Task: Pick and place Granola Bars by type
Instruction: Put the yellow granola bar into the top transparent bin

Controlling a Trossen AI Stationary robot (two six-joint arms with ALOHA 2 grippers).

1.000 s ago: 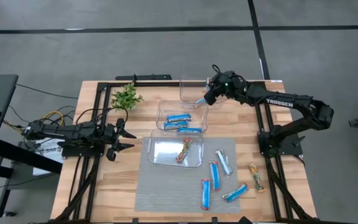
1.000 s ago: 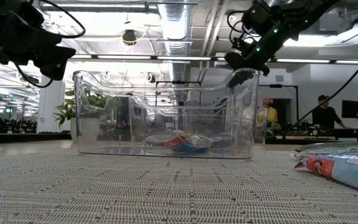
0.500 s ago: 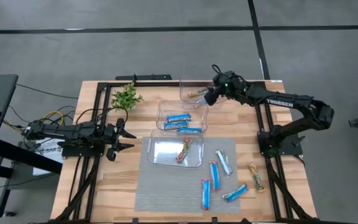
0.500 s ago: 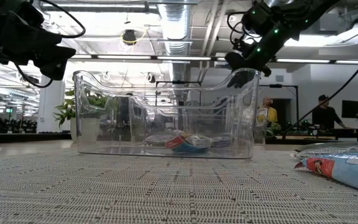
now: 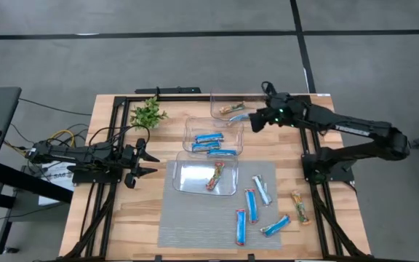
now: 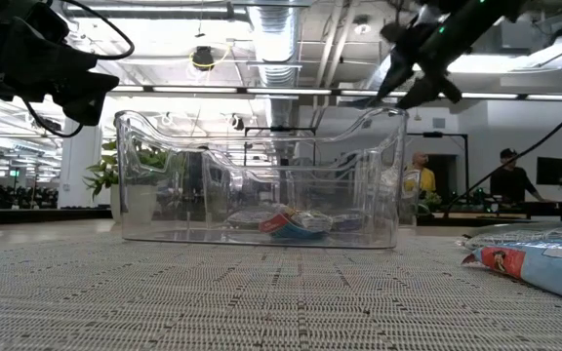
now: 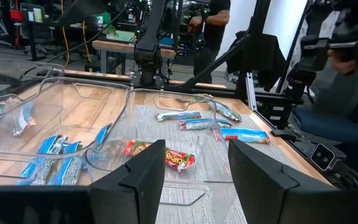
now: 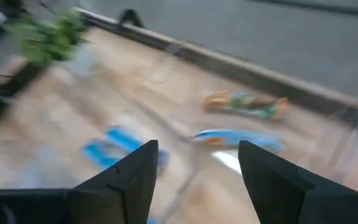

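Upper centre of the high view: the clear plastic far bin (image 5: 228,106) holds an orange-brown crinkled wrapped bar (image 5: 231,110). Right claw (image 5: 257,121) beside it, fingers apart, empty; left claw (image 5: 145,161) apart.

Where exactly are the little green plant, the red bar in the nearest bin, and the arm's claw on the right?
plant (image 5: 148,113), high view, middle of its leaves.
red bar (image 5: 216,175), high view, middle of the wrapper.
right gripper (image 5: 255,121), high view, between its open fingertips.
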